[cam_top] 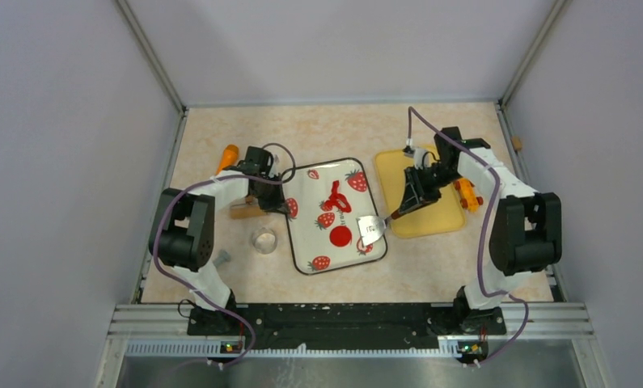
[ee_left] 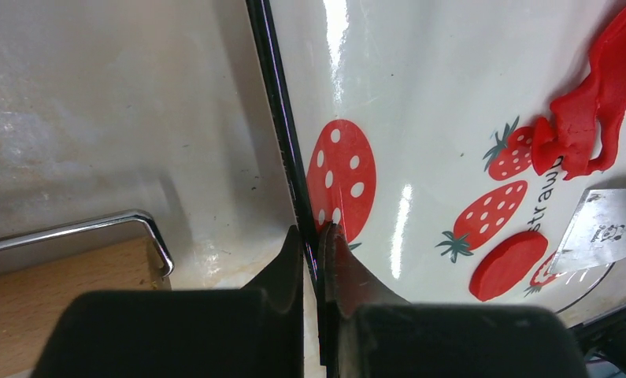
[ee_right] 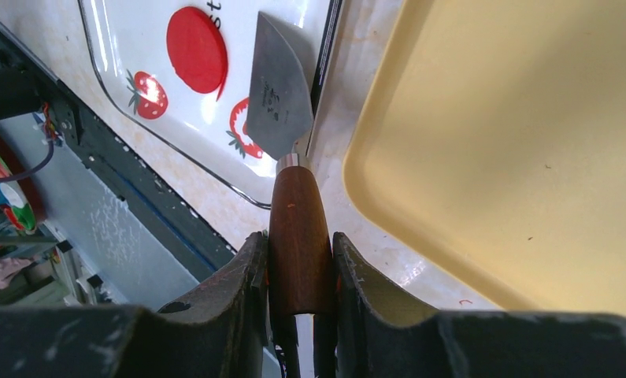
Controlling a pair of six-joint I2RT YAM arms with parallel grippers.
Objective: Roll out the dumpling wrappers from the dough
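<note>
Dumpling wrapper (ee_left: pixel 508 264) lies on tray (ee_left: pixel 420 94) beside scraper (ee_right: pixel 280 98); right fingers (ee_right: pixel 344 272) clamp scraper's handle; left fingers (ee_left: pixel 335 256) pinch tray rim

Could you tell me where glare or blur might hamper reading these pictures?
Left wrist view: bright glare streaks on the glossy tray, and the left gripper pinching its rim is soft and dark. Right wrist view: the scraper blade is sharp, the right gripper blurred. Top view: even light, faint shadows.

Plain pale-grey walls (cam_top: pixel 59 121) enclose a beige marbled table (cam_top: pixel 342 129); lighting seems even, perhaps overhead.
</note>
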